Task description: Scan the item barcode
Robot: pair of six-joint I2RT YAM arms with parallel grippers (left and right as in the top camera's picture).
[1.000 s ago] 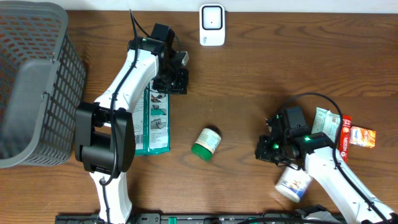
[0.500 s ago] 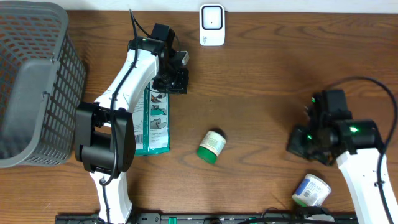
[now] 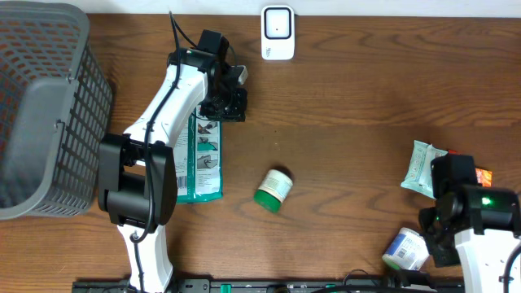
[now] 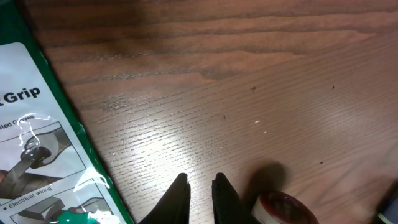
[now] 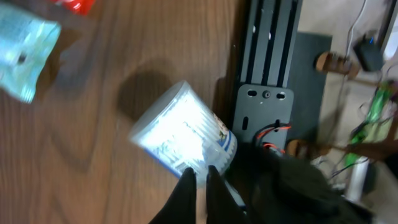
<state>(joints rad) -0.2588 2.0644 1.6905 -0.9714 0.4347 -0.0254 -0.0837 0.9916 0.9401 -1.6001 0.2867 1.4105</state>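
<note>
**A:** So, which item is up for scanning, and where is it?

**B:** My guess is the white tub with blue print. It lies on its side near the front right corner of the desk, well apart from the scanner at the far edge. The right end effector hangs just over it, fingers pressed together and gripping nothing.

**A:** Then nothing has been scanned?

**B:** As far as I can judge, no. Nothing is lifted or turned toward the scanner, so the pick-up, the carry and the presenting of the barcode are all left to do. I can't make out a barcode on the tub from here.

**A:** And the other arm?

**B:** The left end effector is slightly open, and empty. It sits low over bare wood just beside the green packet.

**A:** What are these things like?

**B:** The tub is a smooth, glossy cylinder and would probably roll if nudged. The jar with the green lid, mid-desk, is round too and also lies on its side. The packet is flat, with shiny, crinkled film. Beside the right arm there's a soft, pale pouch and a small red box, half hidden. At the left stands a grey mesh basket, stiff-looking. The desk itself is dark, smooth wood with a clear grain.
</note>
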